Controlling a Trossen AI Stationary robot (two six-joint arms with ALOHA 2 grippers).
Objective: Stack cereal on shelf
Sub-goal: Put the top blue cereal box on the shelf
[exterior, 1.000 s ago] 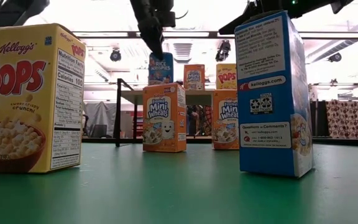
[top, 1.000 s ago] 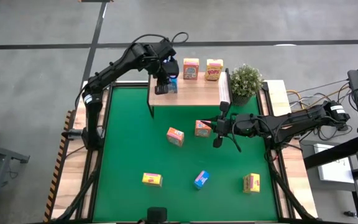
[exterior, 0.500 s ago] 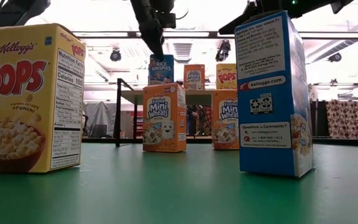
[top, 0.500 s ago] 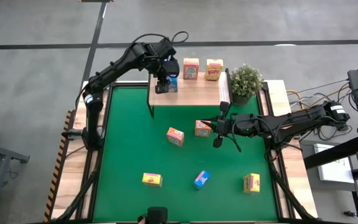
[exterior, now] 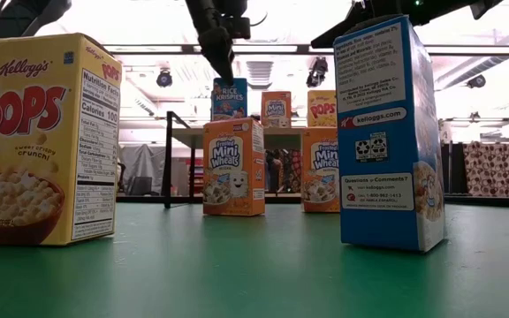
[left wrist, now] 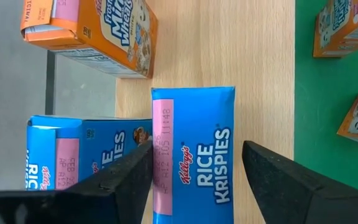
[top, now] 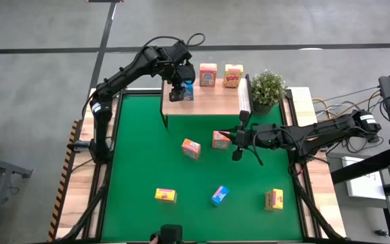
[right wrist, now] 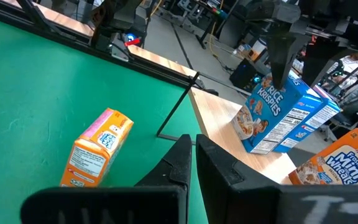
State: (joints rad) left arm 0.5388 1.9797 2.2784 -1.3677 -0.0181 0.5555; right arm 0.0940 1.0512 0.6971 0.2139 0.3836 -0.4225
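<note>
The shelf (top: 212,102) stands at the far edge of the mat. On it stand two blue cereal boxes (left wrist: 194,162) (left wrist: 79,152), an orange-red box (top: 208,74) and a yellow box (top: 233,76). My left gripper (left wrist: 197,186) is open and points steeply down over the nearer blue box (top: 187,90), with a finger on either side of it. My right gripper (top: 239,139) is shut and holds nothing. It hangs over the mat beside an orange-red box (top: 221,139). My left gripper's one finger (left wrist: 126,177) lies close along a long side of the blue box (left wrist: 157,155); whether it touches, I cannot tell. The other finger (left wrist: 278,177) stands clear of the opposite side. The box stands on the shelf board.
Several cereal boxes sit on the green mat: two orange-red (top: 191,148), yellow (top: 166,195), blue (top: 219,196), yellow (top: 274,199). A potted plant (top: 267,89) stands at the shelf's right end. Open mat lies along the left side.
My left gripper has opened around the blue box on the shelf and stayed where it was. The box stands still.
</note>
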